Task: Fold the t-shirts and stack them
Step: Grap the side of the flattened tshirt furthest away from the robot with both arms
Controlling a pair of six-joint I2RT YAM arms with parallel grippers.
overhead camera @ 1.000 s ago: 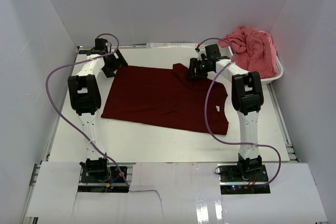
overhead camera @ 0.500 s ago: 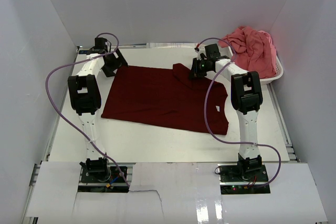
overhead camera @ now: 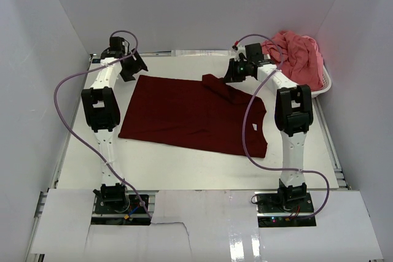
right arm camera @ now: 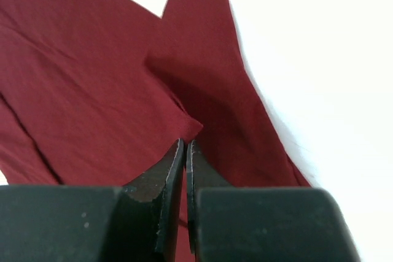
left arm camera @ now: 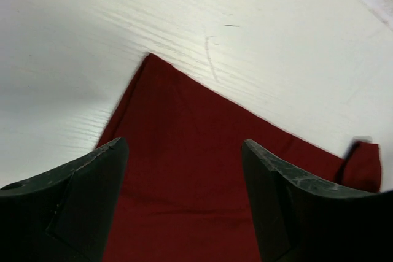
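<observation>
Top external: maroon t-shirt (overhead camera: pixel 190 115) flat, surface (overhead camera: pixel 184 170) centre; coral t-shirt (overhead camera: pixel 298 56) in basket (overhead camera: pixel 322 92), far-right corner; right claw (right arm camera: pixel 185 145) pinching maroon sleeve fold; left claw (left arm camera: pixel 184 148) spread over far-left corner. Cloth likely light, limp: grip corners.

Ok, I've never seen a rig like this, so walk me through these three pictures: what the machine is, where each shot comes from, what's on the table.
The machine is two robot arms, left and right, bolted at the near edge of a white table. The wide picture looks down from above and behind them. The other two come from cameras on the wrists, so the dark shapes at the bottom are each arm's own fingers. A maroon t-shirt lies spread out on the table. A pink t-shirt sits heaped in a white basket at the far right. The left hand is open, hanging over the shirt's far left corner, holding nothing. The right hand is shut and appears to pinch a fold of the maroon cloth near a sleeve.
</observation>
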